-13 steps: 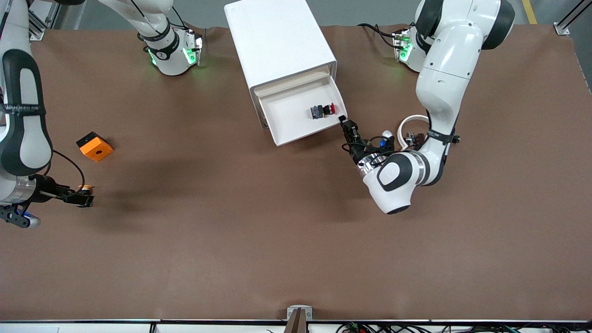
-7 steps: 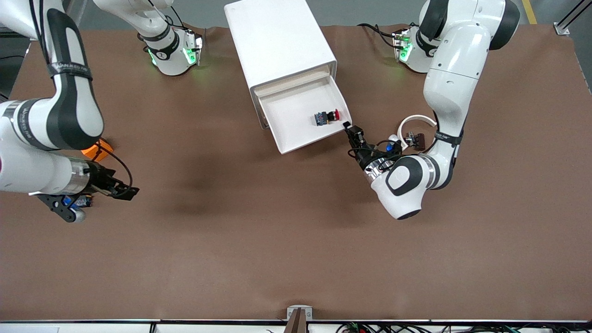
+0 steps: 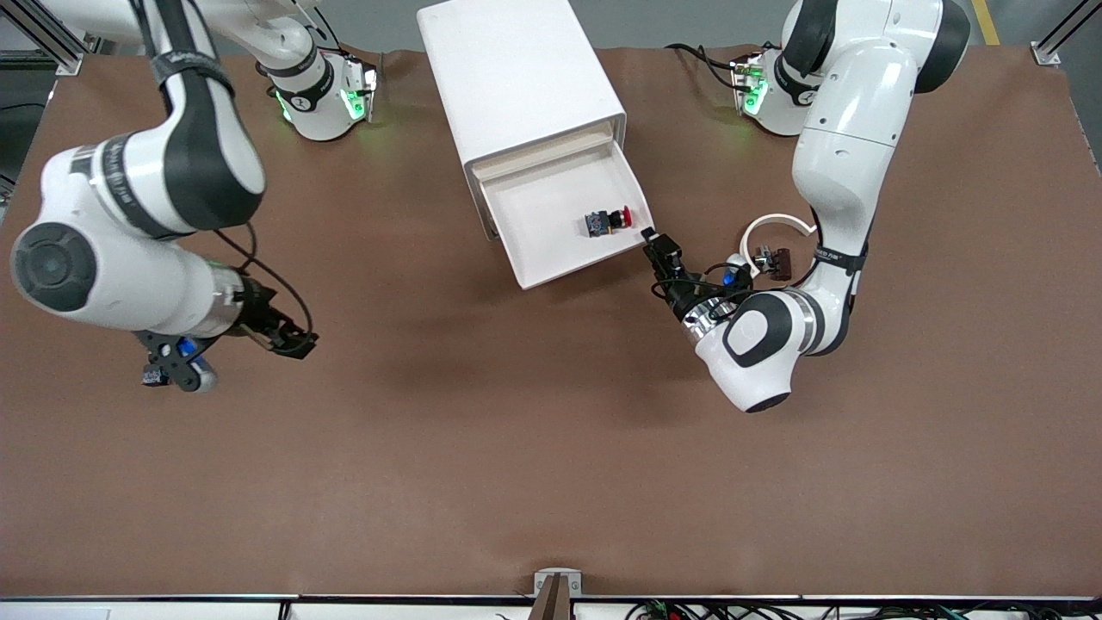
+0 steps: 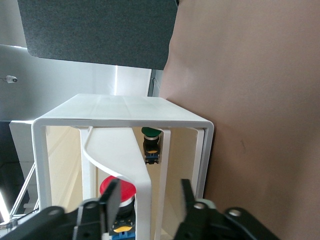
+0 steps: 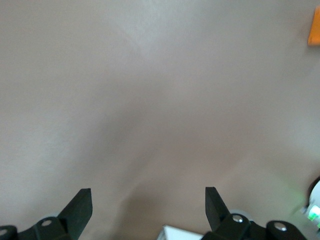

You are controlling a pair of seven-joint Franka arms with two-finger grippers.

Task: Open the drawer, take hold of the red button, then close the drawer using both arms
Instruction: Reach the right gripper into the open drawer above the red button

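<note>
The white cabinet (image 3: 516, 69) stands near the arms' bases, its top drawer (image 3: 542, 215) pulled out. The red-capped button (image 3: 608, 220) lies on its side in the drawer, near the front corner toward the left arm's end. My left gripper (image 3: 652, 237) is at that corner. In the left wrist view it (image 4: 149, 199) is open, its fingers (image 4: 112, 196) either side of the drawer's curved front lip (image 4: 131, 162), with the button's red cap (image 4: 120, 188) just inside. My right gripper (image 3: 297, 344) hangs open over bare table; between its tips (image 5: 148, 202) there is nothing.
An orange cube (image 5: 315, 25) shows at the edge of the right wrist view; the right arm covers it in the front view. A green-capped button (image 4: 151, 133) sits deeper inside the cabinet (image 4: 125, 107). A white C-shaped ring lies beside the left forearm.
The left gripper went from shut to open at the drawer's front corner, and the drawer slid a little farther out. The right arm swung from the table's end toward the middle.
</note>
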